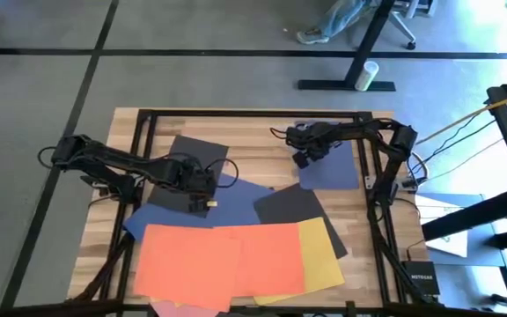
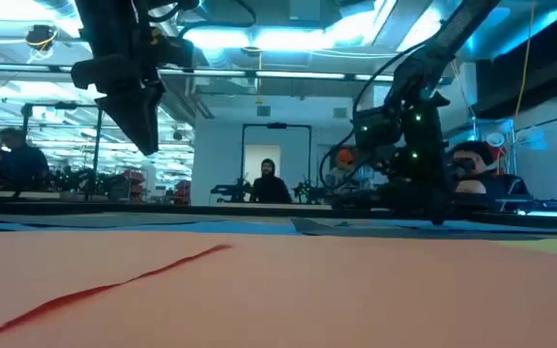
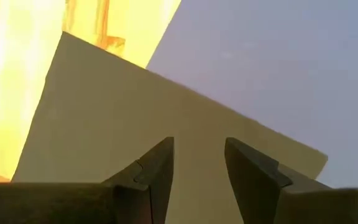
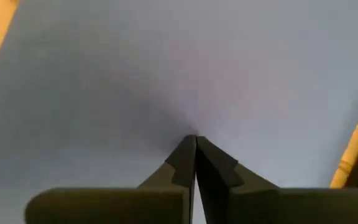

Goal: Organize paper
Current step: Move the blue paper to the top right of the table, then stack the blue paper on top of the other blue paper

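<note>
Construction paper like this is light, thin and floppy, lying flat on the wooden counter (image 1: 236, 123) with no edge standing up to catch. Sheets overlap loosely: two orange-red sheets (image 1: 218, 260) nearest the front, a yellow sheet (image 1: 322, 255) beside them, a black sheet (image 1: 293, 207) and a blue sheet (image 1: 236, 198) in the middle.

Directly under the left gripper (image 3: 197, 163) lies another black sheet (image 1: 183, 163), partly over the blue one; its fingers stand slightly apart, holding nothing. The right gripper (image 4: 195, 158) has its fingers pressed together, tips touching a separate navy sheet (image 4: 179, 74) that lies apart from the pile.

A flat sheet probably cannot be pinched from above. Pressing down and sliding it looks safer, or taking a corner where it overhangs another sheet. Smooth paper on paper will likely slip, and a hard pinch would crease it.
</note>
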Tool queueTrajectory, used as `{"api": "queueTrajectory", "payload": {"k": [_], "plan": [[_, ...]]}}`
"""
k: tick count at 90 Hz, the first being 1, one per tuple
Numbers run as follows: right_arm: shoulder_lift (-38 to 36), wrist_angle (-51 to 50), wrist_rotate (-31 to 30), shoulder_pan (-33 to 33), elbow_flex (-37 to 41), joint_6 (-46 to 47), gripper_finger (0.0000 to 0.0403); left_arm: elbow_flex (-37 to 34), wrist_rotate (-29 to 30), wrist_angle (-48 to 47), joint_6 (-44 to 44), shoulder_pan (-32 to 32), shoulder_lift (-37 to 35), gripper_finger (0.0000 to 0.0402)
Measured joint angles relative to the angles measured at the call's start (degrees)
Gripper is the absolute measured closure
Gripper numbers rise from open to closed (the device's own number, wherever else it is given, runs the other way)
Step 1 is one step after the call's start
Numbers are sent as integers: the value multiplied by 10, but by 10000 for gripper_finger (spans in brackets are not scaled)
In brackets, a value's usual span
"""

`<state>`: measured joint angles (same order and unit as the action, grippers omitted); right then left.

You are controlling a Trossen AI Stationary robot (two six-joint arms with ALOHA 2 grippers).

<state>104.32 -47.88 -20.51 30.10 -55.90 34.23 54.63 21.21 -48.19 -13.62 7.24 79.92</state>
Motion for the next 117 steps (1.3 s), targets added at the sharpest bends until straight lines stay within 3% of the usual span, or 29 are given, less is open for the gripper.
{"api": "queueTrajectory", "payload": {"k": [30, 44, 53, 63, 72, 80, 95, 104, 117], "plan": [[-87, -1, 43, -17, 2, 3, 374, 0, 4, 14, 17, -10, -2, 273], [-162, 0, 77, -61, 1, 13, 338, 2, 37, 86, 3, 35, -25, 273], [-190, 13, 102, -142, 5, 45, 314, -2, 35, 150, -22, 76, -26, 273], [-186, 72, 108, -276, 14, 85, 295, -35, 15, 250, -60, 116, -6, 273], [-171, 173, 45, -388, 14, 107, 288, -75, -2, 334, -87, 136, 28, 273], [-156, 246, -34, -446, 13, 104, 288, -88, -2, 366, -119, 128, 48, 273], [-100, 284, -43, -437, 13, 97, 291, -93, 7, 352, -138, 72, 68, 273], [-62, 309, -35, -398, 12, 83, 292, -93, -22, 335, -146, 30, 79, 273], [-7, 398, 35, -338, -4, 37, 292, -92, -50, 308, -161, 8, 80, 273]]}}
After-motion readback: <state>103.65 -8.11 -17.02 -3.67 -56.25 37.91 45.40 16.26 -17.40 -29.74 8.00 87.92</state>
